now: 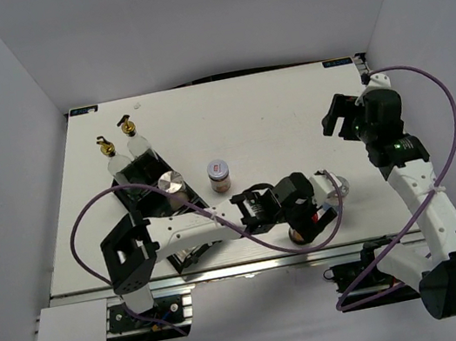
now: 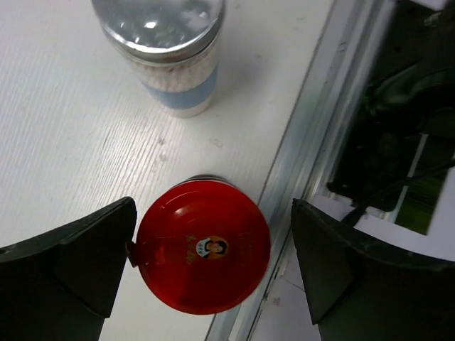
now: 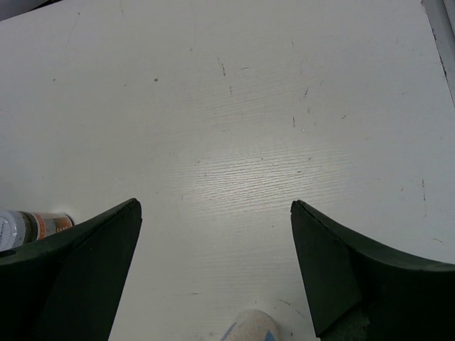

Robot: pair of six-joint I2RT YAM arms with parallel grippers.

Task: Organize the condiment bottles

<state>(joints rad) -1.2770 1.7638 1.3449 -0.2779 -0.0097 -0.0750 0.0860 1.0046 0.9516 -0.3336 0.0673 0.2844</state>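
Red-lidded jar (image 2: 202, 245), lower centre of the left wrist view, at the table (image 2: 71, 142) edge: straddled by the left gripper (image 2: 213, 213), jaws wide, empty, seemingly poised to grasp. Right gripper (image 3: 213, 209): likewise spread, holding nothing.

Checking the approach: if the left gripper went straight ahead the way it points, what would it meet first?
Probably the red-lidded jar: it sits right in line, framed by the open left gripper, though how far off it is stays unclear.

Tall clear gold-spouted bottle (image 1: 113, 162) and twin (image 1: 138, 144) upright far left; silver-lidded jar (image 1: 171, 181) beside them; pale-lidded jar (image 1: 219, 175) centre; red-lidded jar (image 2: 202, 245), blue-banded silver-lidded jar (image 2: 170, 64) upright, close together, near side.
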